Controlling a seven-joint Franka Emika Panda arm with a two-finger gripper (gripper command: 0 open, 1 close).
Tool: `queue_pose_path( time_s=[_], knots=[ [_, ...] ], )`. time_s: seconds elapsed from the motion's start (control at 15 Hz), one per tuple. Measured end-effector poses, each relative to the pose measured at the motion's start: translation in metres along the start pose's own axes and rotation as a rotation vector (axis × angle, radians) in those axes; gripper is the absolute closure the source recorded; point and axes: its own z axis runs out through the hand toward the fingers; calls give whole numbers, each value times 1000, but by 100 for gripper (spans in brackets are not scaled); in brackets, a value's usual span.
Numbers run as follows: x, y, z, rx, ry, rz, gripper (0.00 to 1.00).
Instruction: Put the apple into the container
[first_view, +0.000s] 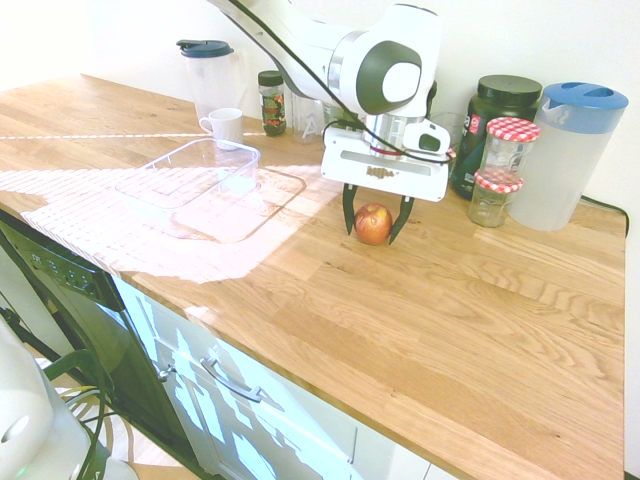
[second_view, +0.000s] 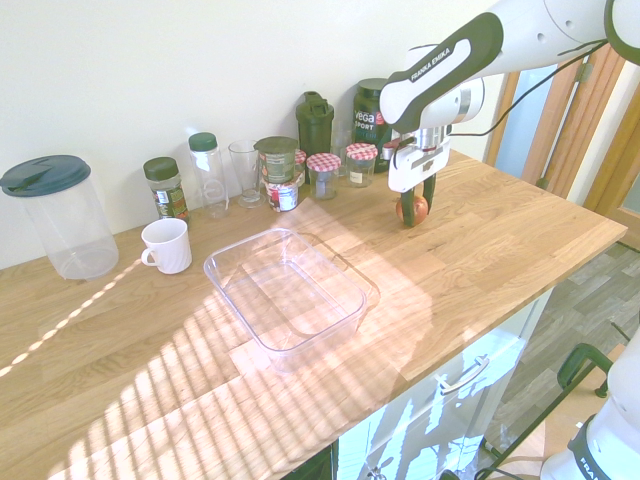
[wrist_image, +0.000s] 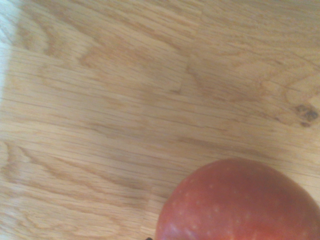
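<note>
The apple (first_view: 373, 224) is small, round and red-orange, and it rests on the wooden counter at the right of the row of jars. My gripper (first_view: 374, 236) points straight down over it, one dark finger lying against each side, so it is shut on the apple (second_view: 412, 209). The wrist view shows the top of the apple (wrist_image: 240, 200) close up over wood grain. The container (first_view: 215, 152), a shallow clear plastic box, stands empty on the counter well apart from the apple. In the second exterior view the container (second_view: 285, 290) sits in the middle of the counter.
Two red-checked-lid jars (first_view: 505, 150), a blue-lidded jug (first_view: 570, 150) and a dark tub (first_view: 500, 105) stand just behind the apple. A white cup (first_view: 225, 124) and a spice jar (first_view: 271, 100) stand behind the container. A thin shadow lies beside the container.
</note>
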Motion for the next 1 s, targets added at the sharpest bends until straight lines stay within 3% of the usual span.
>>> queue_pose_path(
  time_s=[0.27, 0.53, 0.73, 1.0],
  knots=[
    [-1, -3, -4, 16, 6, 4, 100],
    [-31, -32, -93, 71, 58, -32, 100],
    [-105, -97, -148, 78, 79, -101, 100],
    [-201, -190, -135, 64, 80, -166, 100]
  ],
)
